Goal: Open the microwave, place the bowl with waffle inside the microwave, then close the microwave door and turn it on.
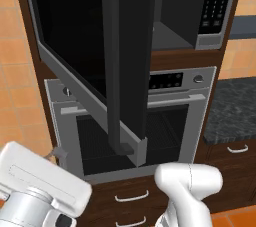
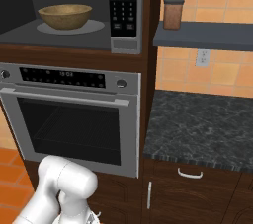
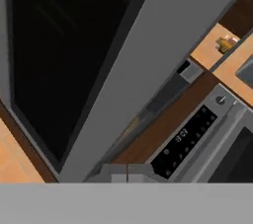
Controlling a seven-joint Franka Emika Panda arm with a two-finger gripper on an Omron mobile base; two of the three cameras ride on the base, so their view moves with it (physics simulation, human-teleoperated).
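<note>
Home kitchen: built-in microwave (image 2: 74, 11) over oven (image 2: 74, 119), stone counter (image 2: 197, 124), tiled wall (image 2: 207, 75).

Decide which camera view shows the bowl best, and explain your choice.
The right base view: the bowl sits whole and unobstructed inside the open microwave. In the left base view the swung-out microwave door covers that spot; the hand view faces the door.
</note>
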